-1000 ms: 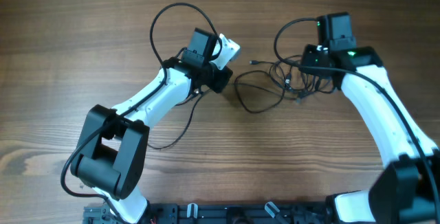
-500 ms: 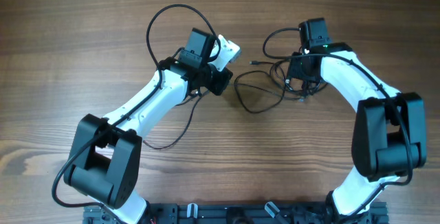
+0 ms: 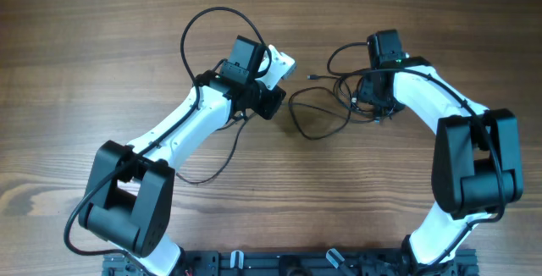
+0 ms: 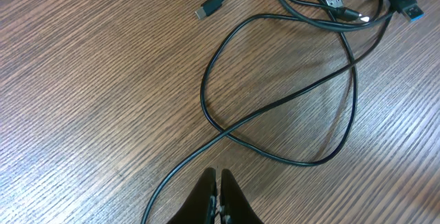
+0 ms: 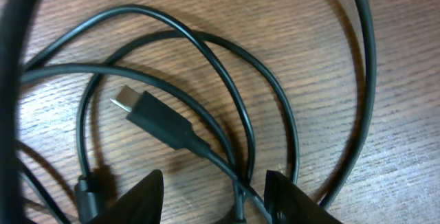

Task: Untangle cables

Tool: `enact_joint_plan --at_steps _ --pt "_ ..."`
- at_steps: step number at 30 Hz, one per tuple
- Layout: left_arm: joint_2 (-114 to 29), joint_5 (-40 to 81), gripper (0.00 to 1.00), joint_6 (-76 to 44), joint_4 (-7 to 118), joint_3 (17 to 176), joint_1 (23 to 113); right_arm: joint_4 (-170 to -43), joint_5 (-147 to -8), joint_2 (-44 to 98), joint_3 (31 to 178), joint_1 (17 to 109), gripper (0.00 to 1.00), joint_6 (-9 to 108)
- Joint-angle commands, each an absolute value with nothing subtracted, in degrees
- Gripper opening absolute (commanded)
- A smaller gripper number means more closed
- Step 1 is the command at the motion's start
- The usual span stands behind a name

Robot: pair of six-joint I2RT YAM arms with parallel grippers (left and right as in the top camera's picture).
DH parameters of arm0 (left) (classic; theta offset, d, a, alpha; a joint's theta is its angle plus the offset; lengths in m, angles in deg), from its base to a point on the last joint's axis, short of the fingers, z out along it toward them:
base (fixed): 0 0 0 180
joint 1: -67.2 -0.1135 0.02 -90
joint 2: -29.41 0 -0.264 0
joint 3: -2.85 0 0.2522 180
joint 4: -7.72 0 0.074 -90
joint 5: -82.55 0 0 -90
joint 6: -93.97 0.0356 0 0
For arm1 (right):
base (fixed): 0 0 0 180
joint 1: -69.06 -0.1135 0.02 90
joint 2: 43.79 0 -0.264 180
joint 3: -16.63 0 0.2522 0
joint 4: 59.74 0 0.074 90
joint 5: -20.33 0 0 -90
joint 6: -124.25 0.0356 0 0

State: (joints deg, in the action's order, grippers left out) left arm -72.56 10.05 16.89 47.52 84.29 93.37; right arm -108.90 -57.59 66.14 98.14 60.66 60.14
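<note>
The cables (image 3: 343,98) are thin dark wires lying in a loose tangle on the wooden table, between my two grippers. A wide loop (image 4: 275,93) crosses over itself, and a small plug (image 4: 208,7) lies free at the far left of it. My left gripper (image 4: 218,177) is shut just short of the loop, with one strand passing beside its left finger. My right gripper (image 5: 214,186) hovers open over the tangle. Several crossing strands and a flat-ended plug (image 5: 155,117) lie between and ahead of its fingers (image 5: 148,193).
A thicker black arm cable (image 3: 199,30) arcs behind the left arm, and another curves over the right wrist (image 3: 343,52). More plugs, one blue (image 4: 411,7), sit at the tangle's far right. The arm bases (image 3: 296,263) line the front edge.
My right gripper has opened from nearly shut, and its wrist has come down over the tangle. The left arm and the loop have stayed put.
</note>
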Motion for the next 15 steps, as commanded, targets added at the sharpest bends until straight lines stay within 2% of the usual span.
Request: enact_joint_plan --at_steps 1,3,4,8,9,15 --pt "-71.0 11.2 0.05 16.5 48.0 84.1 93.4 -111.8 -56.0 69.0 97.4 60.9 0.5 65.4" --pt "-71.0 11.2 0.05 16.5 48.2 84.1 93.5 -113.4 -56.0 69.3 97.4 60.9 0.46 66.0" --pt "-71.0 11.2 0.05 16.6 48.2 84.1 93.5 -113.7 -56.0 69.3 97.4 60.9 0.36 66.9" --pt "-71.0 11.2 0.05 16.6 47.9 84.1 93.8 -114.1 -58.3 69.2 97.4 60.9 0.14 67.5" --pt "-71.0 11.1 0.05 16.8 47.9 84.1 93.7 -114.1 -58.8 69.1 97.4 60.9 0.05 68.3" --pt "-71.0 11.1 0.05 16.8 48.0 84.1 93.7 -115.4 -58.8 63.1 97.7 60.9 0.05 68.3"
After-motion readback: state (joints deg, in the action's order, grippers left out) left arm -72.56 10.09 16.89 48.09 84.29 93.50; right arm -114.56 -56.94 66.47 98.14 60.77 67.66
